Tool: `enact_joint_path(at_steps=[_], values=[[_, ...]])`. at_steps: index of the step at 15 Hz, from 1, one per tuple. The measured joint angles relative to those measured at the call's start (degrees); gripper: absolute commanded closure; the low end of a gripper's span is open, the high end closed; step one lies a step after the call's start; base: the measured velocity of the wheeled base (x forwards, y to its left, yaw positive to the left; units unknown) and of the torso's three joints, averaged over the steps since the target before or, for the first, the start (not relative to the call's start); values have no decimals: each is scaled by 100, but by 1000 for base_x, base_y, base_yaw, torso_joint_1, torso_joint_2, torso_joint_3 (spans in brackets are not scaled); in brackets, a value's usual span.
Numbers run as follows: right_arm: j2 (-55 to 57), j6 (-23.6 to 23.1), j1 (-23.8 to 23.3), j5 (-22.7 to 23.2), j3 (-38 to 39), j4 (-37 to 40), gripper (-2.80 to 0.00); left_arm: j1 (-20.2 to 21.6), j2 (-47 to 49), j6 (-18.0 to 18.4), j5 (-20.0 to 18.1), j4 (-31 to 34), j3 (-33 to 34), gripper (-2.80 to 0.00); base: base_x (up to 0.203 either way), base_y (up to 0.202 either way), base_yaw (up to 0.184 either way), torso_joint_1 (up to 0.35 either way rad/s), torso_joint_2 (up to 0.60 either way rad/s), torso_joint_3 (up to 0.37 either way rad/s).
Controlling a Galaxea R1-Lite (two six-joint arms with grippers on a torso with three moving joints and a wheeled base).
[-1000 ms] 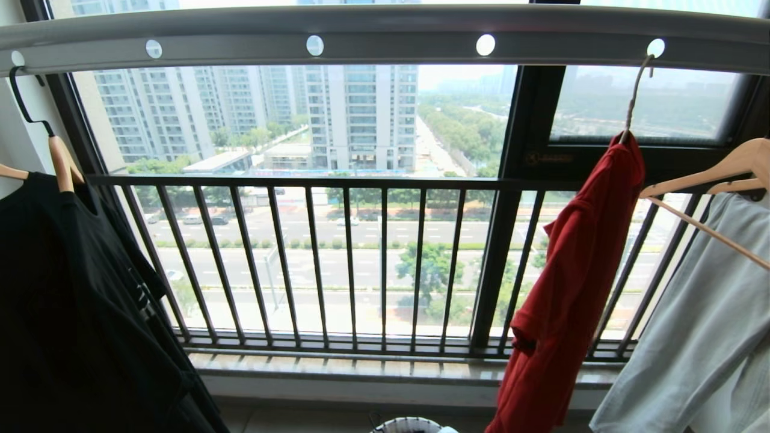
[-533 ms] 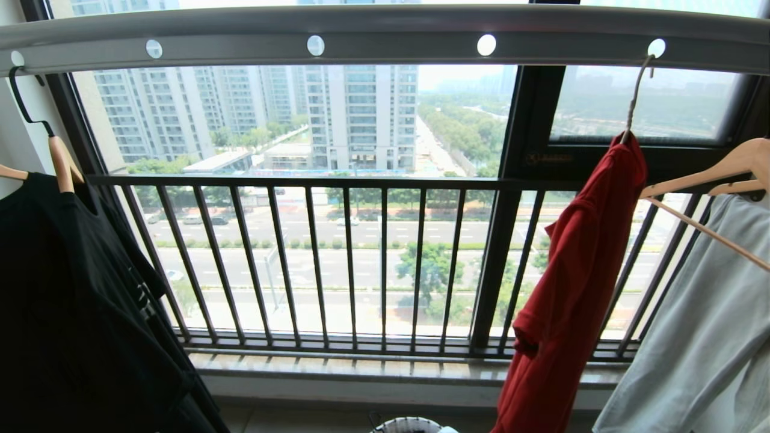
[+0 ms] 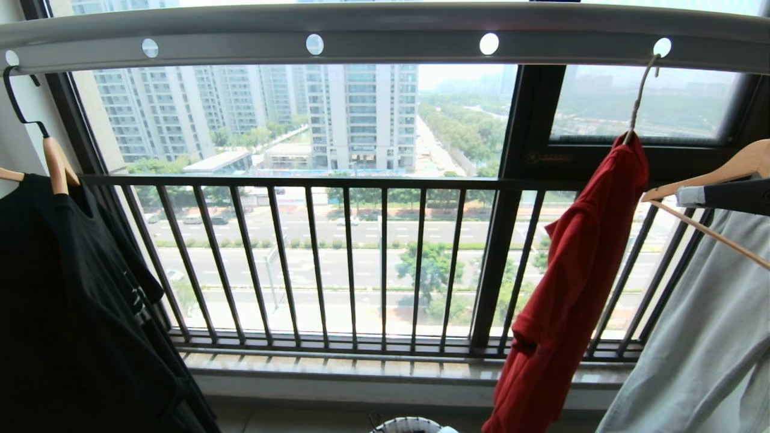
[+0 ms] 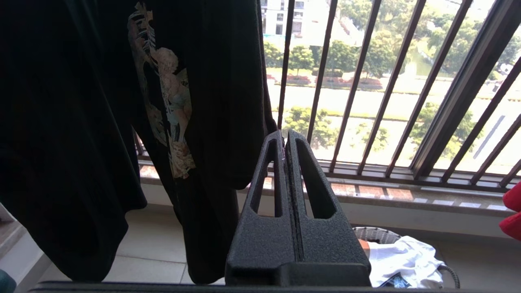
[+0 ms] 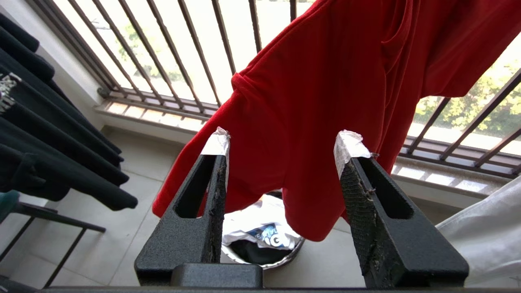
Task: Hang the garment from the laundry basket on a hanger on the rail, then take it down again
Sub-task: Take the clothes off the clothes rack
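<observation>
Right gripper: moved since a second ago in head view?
Yes. The right gripper has entered from the right edge, now just under the wooden hanger, near the red T-shirt. It was out of view a second ago.

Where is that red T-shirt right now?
In the head view the red T-shirt hangs on the right, from a thin wire hanger hooked into the grey rail, beside a pale garment.

My left gripper (image 4: 287, 136) has two black, rough-textured fingers, each wedge-shaped with a long slot cut through. My right gripper (image 5: 281, 148) has the same black slotted fingers (image 5: 195, 211), but white tape covers their tips, and the inner pads look worn.
</observation>
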Motion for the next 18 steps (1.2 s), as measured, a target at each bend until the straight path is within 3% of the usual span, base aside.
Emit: enact_joint_path(at_steps=[2,4,7,9,11,18], values=[[449,208,739,-1129,-309,-147,-280,0,0,6,3,0,0,0,0,0,0,0,0,0],[885,317,1136,-2185,-473,-414,-280,0,0,1,2,0,0,0,0,0,0,0,0,0],[1500,337,1318,-3572,-559,-982,-280,0,0,3,1,2,0,0,0,0,0,0,0,0],[1831,300,1343,-4234,-579,-1210,-280,0,0,3,-2,0,0,0,0,0,0,0,0,0],[2076,253,1319,-4514,-583,-1248,-280,0,0,3,-1,0,0,0,0,0,0,0,0,0],[2088,140,891,-4487,-539,-1163,-280,0,0,1,0,2,0,0,0,0,0,0,0,0]])
